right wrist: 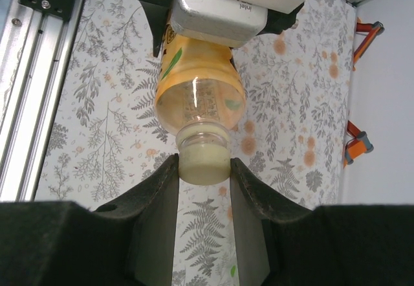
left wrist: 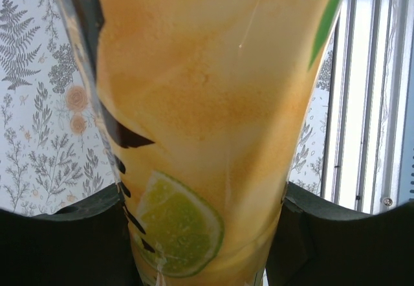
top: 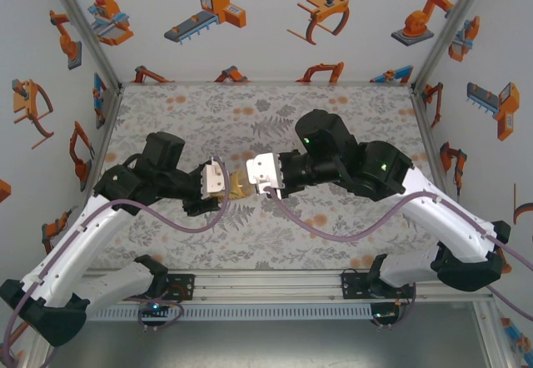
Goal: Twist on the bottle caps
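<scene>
Left gripper [top: 226, 183] clamped yellow-orange plastic juice bottle [right wrist: 197, 98]; right gripper [right wrist: 204, 173] pinched pale yellow round plastic cap [right wrist: 204, 158] at neck. Risk: tilted cap cross-threading, bottle slipping.

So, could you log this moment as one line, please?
left tool: shut on juice bottle | right tool: shut on pale yellow cap | cap: on bottle

A yellow-orange juice bottle [top: 241, 187] sits over the middle of the floral table [top: 208, 110], caught between the two arms. The left pincer [top: 223, 181] meets the bottle from its left and the right pincer [top: 256, 181] from its right, their white wrist plates facing each other just beside it. Beyond the bottle, the patterned table runs to a back wall [top: 266, 43] printed with orange robot pictures.
</scene>
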Robot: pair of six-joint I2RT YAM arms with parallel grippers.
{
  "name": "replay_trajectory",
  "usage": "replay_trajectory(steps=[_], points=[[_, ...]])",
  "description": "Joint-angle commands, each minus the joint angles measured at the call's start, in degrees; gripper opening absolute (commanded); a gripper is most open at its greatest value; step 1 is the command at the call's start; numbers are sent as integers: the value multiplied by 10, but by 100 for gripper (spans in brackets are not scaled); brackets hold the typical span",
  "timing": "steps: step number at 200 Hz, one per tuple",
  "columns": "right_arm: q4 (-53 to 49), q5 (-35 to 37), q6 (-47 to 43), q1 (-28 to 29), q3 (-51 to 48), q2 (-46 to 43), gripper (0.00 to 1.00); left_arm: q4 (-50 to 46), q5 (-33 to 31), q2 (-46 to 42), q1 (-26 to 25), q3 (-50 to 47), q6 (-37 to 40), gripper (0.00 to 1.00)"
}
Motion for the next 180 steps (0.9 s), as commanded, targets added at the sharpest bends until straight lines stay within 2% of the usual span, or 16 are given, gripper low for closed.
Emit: replay_trajectory(steps=[1,52,89,143,180], points=[[-31,-27,-18,4,18,9,0,6,42,-11,-3,21,31,0],[-44,-41,-19,4,34,21,0,-5,50,9,-5,43,26,0],[-41,-43,27,4,37,30,0,12,54,12,-7,42,7,0],[-24,-41,179,1,32,39,0,34,54,5,-7,32,4,0],[11,-65,306,-10,21,33,0,47,57,1,-6,25,4,0]])
